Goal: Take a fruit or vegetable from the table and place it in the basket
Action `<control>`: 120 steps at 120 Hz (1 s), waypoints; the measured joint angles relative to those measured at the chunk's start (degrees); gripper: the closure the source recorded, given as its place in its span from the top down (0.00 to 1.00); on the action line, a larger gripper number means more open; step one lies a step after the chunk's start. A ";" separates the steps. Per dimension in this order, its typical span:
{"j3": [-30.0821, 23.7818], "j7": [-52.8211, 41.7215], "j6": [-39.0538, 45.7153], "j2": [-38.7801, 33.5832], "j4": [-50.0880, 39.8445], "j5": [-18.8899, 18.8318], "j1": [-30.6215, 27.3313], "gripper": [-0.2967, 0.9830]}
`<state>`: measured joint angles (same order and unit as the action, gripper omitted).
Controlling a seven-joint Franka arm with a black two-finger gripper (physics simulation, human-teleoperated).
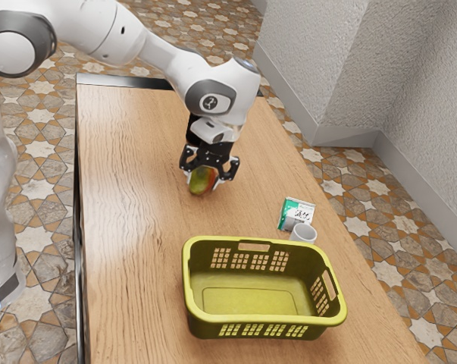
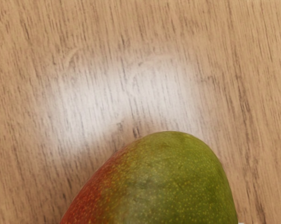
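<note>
The gripper is low over the table in the exterior view, directly at a red and green mango. Its black linkage covers the mango's upper part. Whether it grips the fruit is unclear, and so is whether the mango rests on the wood or hangs just above it. In the wrist view the mango lies close under the hand, its rounded green end uppermost and its red side beside it. A yellow-green basket stands on the table, apart from the gripper, nearer the exterior view's bottom edge.
A white cup stands just behind the basket's rim, with a green and white packet beside it. Both are near the long edge of the wooden table on the exterior view's right. A wall rises beyond the floor there.
</note>
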<state>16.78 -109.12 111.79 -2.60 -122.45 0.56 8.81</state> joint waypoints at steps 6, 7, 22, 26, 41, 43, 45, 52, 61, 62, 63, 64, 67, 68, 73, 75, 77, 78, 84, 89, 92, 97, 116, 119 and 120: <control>0.00 0.01 0.00 -0.14 0.12 0.07 0.05 0.58; 0.00 0.01 0.00 -0.17 0.15 0.08 0.06 0.58; -0.27 0.05 -0.35 -1.84 0.86 0.77 0.24 0.54; -0.52 0.11 -0.88 -2.97 1.83 0.95 0.75 0.53; -2.22 1.31 -4.33 -5.11 11.64 1.30 14.46 0.54; -3.05 1.61 -4.75 -4.91 12.79 1.32 16.51 0.54; -3.86 1.92 -5.14 -4.66 13.69 1.33 18.46 0.55; -7.35 3.08 -6.26 -3.20 15.39 1.37 22.61 0.54; -9.33 4.47 -7.23 -2.20 16.04 1.42 25.39 0.53; -9.42 4.61 -7.32 -2.14 16.07 1.42 25.49 0.53; -9.52 4.76 -7.40 -2.09 16.10 1.42 25.55 0.53; -9.60 4.91 -7.47 -2.03 16.12 1.42 25.58 0.53; -9.94 5.34 -7.66 -1.72 16.19 1.43 25.34 0.53; -10.06 5.48 -7.72 -1.63 16.21 1.43 25.21 0.53; -10.99 6.19 -7.95 -0.12 17.42 1.41 24.14 0.53; -11.33 6.48 -8.04 1.15 18.64 1.42 23.74 0.53; -11.60 6.76 -8.12 2.68 20.08 1.41 23.42 0.53; -11.72 6.90 -8.16 3.43 20.77 1.40 23.29 0.53; -12.53 7.68 -8.42 9.59 26.16 1.39 22.48 0.53; -12.87 8.28 -8.61 12.86 28.85 1.40 22.82 0.52; -12.99 8.62 -8.69 13.90 29.74 1.40 23.13 0.52; -13.22 9.16 -8.82 14.84 30.60 1.41 23.36 0.52; -13.66 10.89 -9.16 15.81 31.33 1.39 22.74 0.52; -13.62 11.11 -9.18 16.01 31.38 1.38 22.32 0.52; -13.62 11.18 -9.18 16.11 31.43 1.37 22.16 0.52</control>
<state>3.16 -97.94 102.61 13.51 -91.02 1.94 30.98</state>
